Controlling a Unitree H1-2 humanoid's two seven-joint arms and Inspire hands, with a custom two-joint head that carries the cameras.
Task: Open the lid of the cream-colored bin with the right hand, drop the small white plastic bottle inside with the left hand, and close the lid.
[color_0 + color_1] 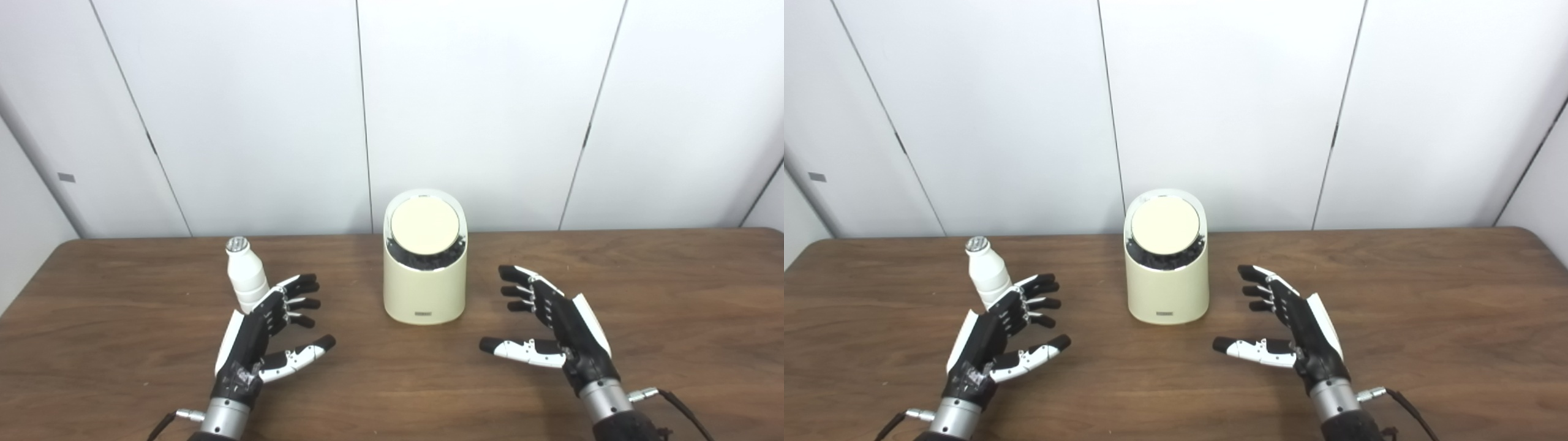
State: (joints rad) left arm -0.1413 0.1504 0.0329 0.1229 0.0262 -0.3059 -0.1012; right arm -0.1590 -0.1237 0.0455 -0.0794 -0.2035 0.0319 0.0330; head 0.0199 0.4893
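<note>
A brown wooden table (674,288) fills the lower view w/ white wall panels (245,110) behind; a cream-colored bin (424,288) stands upright at centre, beyond and between both sets of fingertips, its round lid (424,226) shut and tilted toward the viewer. The right hand (560,327) and left hand (260,334) hover low over the table either side of the bin, palms facing inward – fingers spread apart, thumbs out, holding nothing. The small white plastic bottle (245,277) w/ a silver cap stands upright just behind the left fingers (294,294), partly hidden by them – contact can't be told.
</note>
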